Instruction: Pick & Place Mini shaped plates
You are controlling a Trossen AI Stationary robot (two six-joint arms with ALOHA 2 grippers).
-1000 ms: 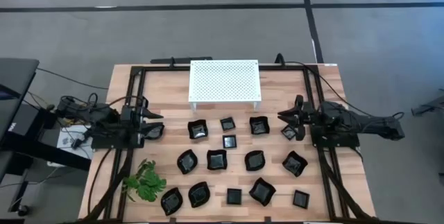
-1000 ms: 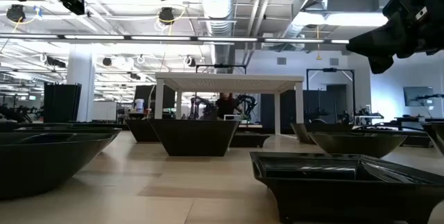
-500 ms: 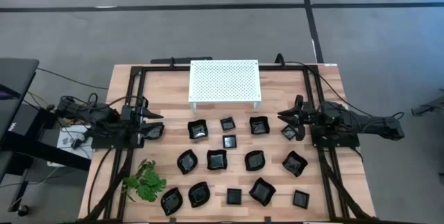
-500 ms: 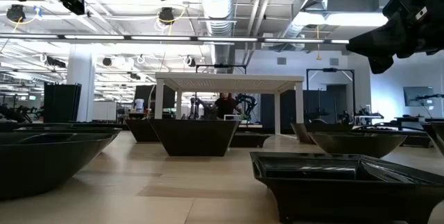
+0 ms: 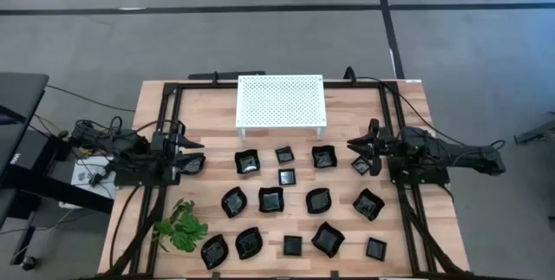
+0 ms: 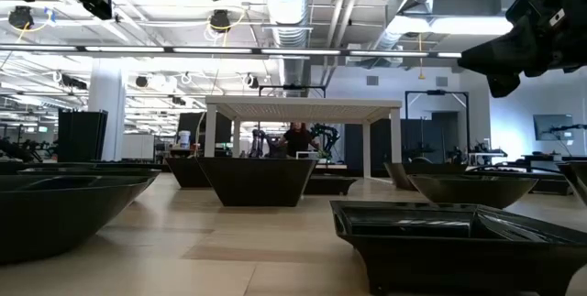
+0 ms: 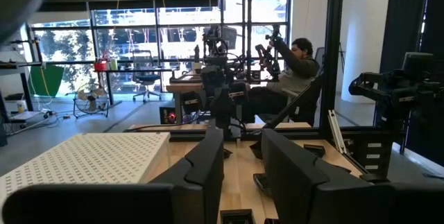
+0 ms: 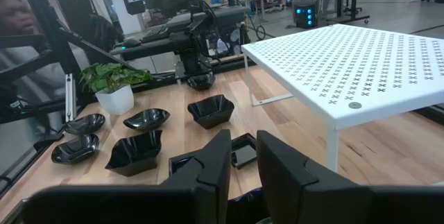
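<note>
Several small glossy black plates [image 5: 270, 199] rest on their bases across the middle of the wooden table, some square, some wavy-edged. My left gripper [image 5: 198, 153] hovers at the left side with one plate [image 5: 192, 166] beside it. My right gripper [image 5: 354, 153] hovers at the right side next to another plate [image 5: 362, 166]. Both are open by a narrow gap and hold nothing, as the wrist views show at my left gripper [image 7: 239, 158] and my right gripper [image 8: 243, 156]. In the low view the plates [image 6: 257, 179] fill the foreground.
A white perforated platform [image 5: 280, 100] stands on legs at the table's far middle. A green plant sprig [image 5: 182, 226] sits near the left front corner. A black frame [image 5: 169, 98] runs along the table's sides. A person [image 7: 298, 64] sits in the room beyond.
</note>
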